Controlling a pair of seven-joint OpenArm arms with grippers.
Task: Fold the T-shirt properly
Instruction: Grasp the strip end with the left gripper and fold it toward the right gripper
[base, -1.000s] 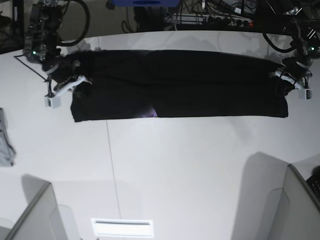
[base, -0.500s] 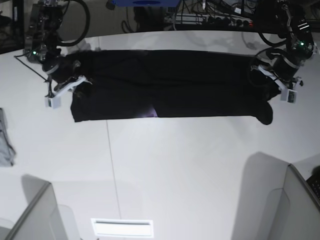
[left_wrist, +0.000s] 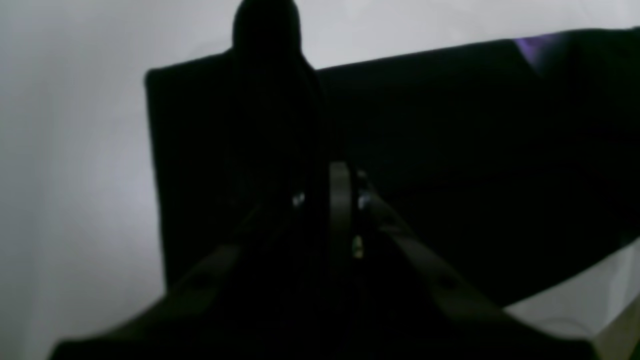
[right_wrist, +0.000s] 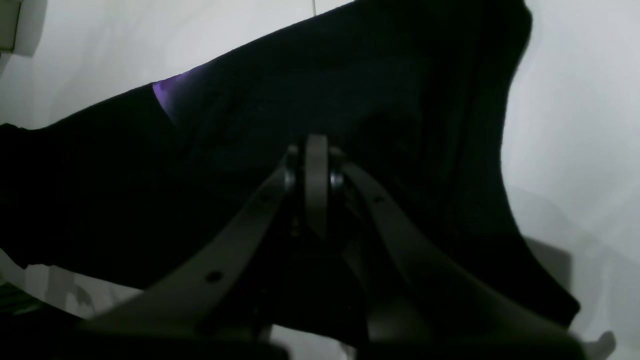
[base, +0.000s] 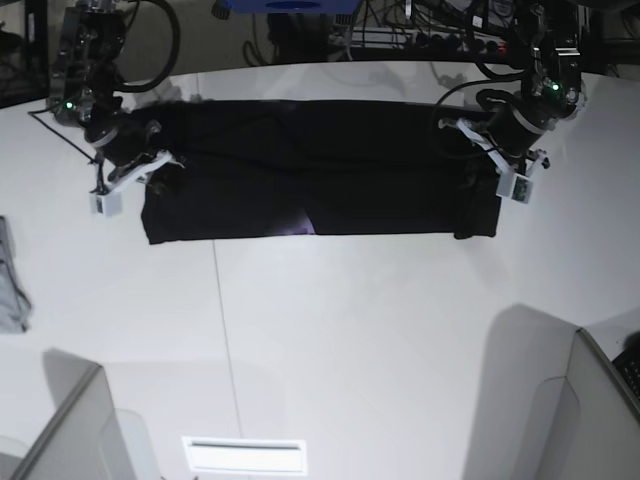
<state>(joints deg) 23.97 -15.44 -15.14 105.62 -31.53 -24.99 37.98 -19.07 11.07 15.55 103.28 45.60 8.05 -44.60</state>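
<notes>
Black T-shirt (base: 320, 170) whole in base, wrists partial

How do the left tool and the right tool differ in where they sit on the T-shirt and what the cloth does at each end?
1. In the base view, the left tool sits at the T-shirt's folded-back end; the right tool sits at the cloth's outer end.
2. Cloth at the left tool's end is doubled over with a flap hanging; cloth at the right tool's end lies flatter.
Shared: both tools are shut on the T-shirt.
</notes>
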